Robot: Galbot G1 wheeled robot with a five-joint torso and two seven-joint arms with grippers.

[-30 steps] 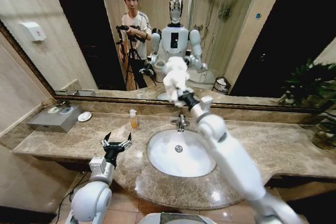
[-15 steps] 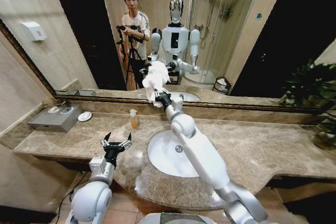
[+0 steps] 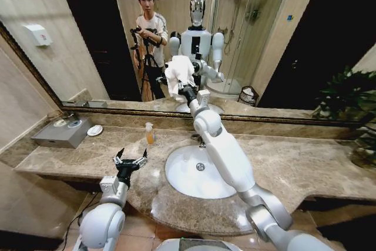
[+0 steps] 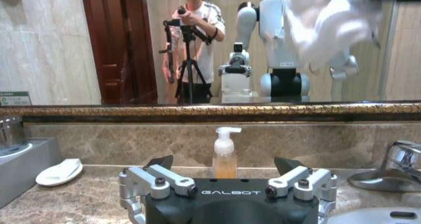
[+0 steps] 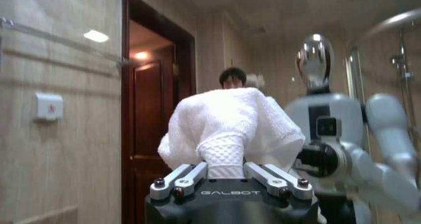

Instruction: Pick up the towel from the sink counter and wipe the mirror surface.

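Above the marble tabletop point(image 3: 305, 168), the mirror point(image 3: 76, 39) faced the raised right tool point(image 3: 187, 90), clamped on the towel point(image 3: 179, 72), bunched between tool and glass. The left tool point(image 3: 130, 160) waited with fingers apart over the tabletop.

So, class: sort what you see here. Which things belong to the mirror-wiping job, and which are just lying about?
Part of the job:
- towel, shut in the right gripper
- mirror
- sink counter

Just lying about:
- soap bottle
- soap dish
- grey box
- left gripper, open, idle over the counter
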